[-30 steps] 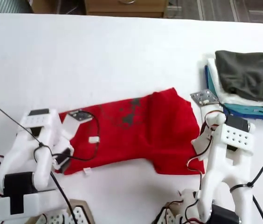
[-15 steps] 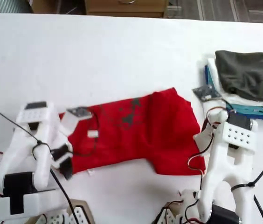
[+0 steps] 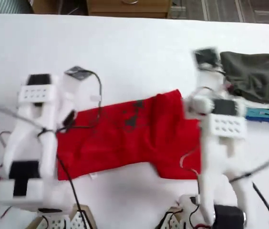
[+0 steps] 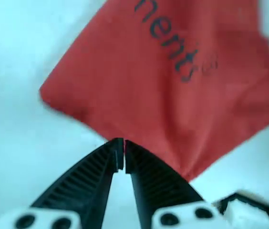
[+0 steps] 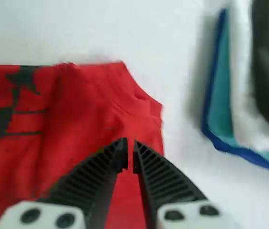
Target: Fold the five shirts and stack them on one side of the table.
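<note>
Table: white.
Shirt: red, flat, centre-near, betw. arms.
Stack: folded, far right.
L gripper: jaws pressed together, at shirt edge.
R gripper: jaws pressed together, over shirt.

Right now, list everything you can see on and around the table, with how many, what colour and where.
red shirt: one, red with dark print, spread mid-table between the arms.
dark shirt: one, dark grey-green, folded, top of the stack on the table's right side.
white shirt: one, white, folded, under the dark shirt.
blue shirt: one, teal with a blue edge, lowest layer that shows in the stack.
table: one, white, under everything.
wooden cabinet: one, brown, beyond the table's far edge.
left arm: one, white, at the red shirt's left end.
right arm: one, white, at its right end.
left pincer: one, black, shut, at the red shirt's edge.
right pincer: one, black, shut, over the red shirt's corner near the stack.
</note>
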`<state>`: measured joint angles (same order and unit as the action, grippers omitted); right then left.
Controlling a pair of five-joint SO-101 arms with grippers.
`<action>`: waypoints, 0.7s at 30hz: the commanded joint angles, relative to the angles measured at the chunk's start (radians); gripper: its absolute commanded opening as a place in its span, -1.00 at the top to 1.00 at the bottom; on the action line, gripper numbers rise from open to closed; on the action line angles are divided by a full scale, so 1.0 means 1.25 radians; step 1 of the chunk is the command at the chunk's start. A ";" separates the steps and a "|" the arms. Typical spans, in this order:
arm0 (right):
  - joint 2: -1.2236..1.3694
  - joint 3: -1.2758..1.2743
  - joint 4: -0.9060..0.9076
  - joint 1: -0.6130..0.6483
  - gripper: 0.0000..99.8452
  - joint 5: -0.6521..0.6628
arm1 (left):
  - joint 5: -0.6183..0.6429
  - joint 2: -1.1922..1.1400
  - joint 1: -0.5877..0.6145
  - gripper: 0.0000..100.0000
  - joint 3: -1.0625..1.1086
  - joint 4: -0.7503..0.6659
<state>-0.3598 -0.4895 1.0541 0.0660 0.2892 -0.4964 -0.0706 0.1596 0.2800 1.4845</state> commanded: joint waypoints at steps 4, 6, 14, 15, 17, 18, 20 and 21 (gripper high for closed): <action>0.292 0.198 -0.048 0.102 0.96 -0.012 | 0.086 -0.178 -0.045 0.95 -0.074 -0.113; 0.400 0.259 -0.046 0.102 0.96 -0.012 | 0.088 -0.225 -0.044 0.95 -0.109 -0.113; 0.698 0.437 -0.042 -0.026 0.96 -0.012 | 0.088 -0.385 0.061 0.95 -0.213 -0.109; 0.715 0.457 -0.041 -0.046 0.96 -0.012 | 0.088 -0.401 0.080 0.95 -0.238 -0.096; 0.740 0.504 -0.015 -0.063 0.96 -0.010 | 0.087 -0.449 0.107 0.95 -0.319 -0.053; 0.748 0.532 0.002 -0.064 0.96 -0.009 | 0.087 -0.475 0.118 0.95 -0.361 -0.031; 0.762 0.576 0.031 -0.063 0.96 -0.009 | 0.090 -0.538 0.131 0.95 -0.468 0.026; 0.768 0.600 0.045 -0.061 0.96 -0.011 | 0.090 -0.573 0.133 0.95 -0.526 0.055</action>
<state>0.5884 0.1580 1.0817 0.0430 0.2785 -0.3859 -0.6736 0.2363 -0.1864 1.5029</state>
